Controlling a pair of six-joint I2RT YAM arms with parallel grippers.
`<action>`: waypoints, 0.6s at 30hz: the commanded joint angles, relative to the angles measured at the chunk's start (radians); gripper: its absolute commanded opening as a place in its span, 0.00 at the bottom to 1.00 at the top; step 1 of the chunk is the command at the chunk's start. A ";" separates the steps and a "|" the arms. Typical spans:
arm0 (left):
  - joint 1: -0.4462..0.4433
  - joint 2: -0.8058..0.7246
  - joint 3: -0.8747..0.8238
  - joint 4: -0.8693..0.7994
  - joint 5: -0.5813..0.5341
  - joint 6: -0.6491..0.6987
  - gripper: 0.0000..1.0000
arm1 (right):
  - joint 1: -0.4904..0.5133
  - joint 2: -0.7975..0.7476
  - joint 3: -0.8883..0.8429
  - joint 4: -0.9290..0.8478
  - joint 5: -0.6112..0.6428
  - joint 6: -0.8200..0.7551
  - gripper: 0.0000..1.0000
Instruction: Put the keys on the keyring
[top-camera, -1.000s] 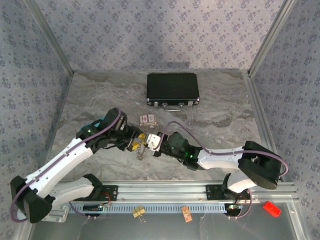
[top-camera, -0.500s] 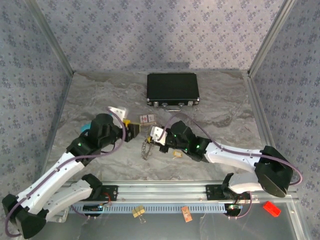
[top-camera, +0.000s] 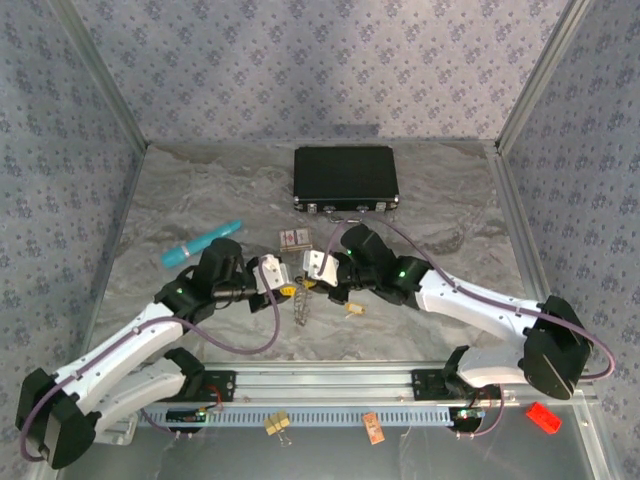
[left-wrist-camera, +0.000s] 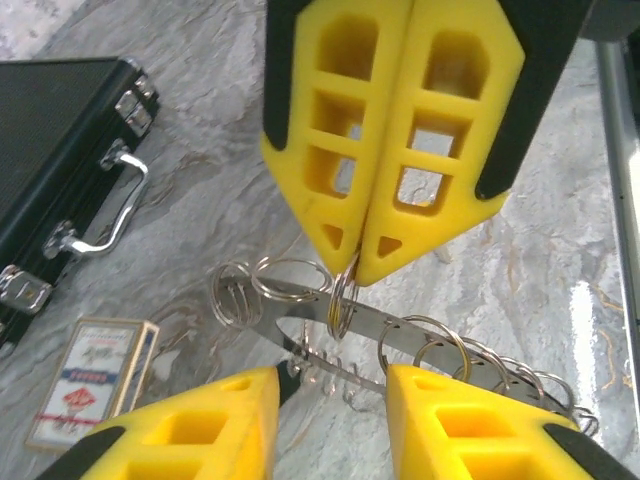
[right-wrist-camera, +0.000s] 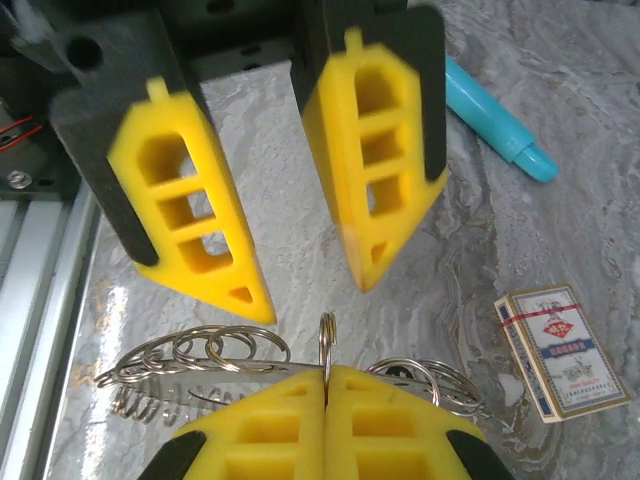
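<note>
Silver keyring (right-wrist-camera: 326, 340) in right gripper (right-wrist-camera: 326, 378): 1 | brass key (top-camera: 353, 309): 1 | card box (top-camera: 293, 238): 1

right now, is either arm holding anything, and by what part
The right gripper pinches one keyring by its rim, edge-on between shut jaws. The left gripper, jaws open, holds nothing.

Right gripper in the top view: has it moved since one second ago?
Yes. The right gripper, jaws shut on a keyring, has moved slightly to the right.
</note>
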 joint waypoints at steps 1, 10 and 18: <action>-0.005 -0.001 -0.022 0.103 0.093 0.056 0.30 | -0.005 -0.014 0.056 -0.070 -0.053 -0.045 0.00; -0.005 0.014 -0.030 0.129 0.123 0.046 0.25 | 0.005 0.004 0.086 -0.117 -0.056 -0.068 0.00; -0.006 0.034 -0.009 0.109 0.153 0.041 0.12 | 0.024 0.019 0.109 -0.146 -0.034 -0.093 0.00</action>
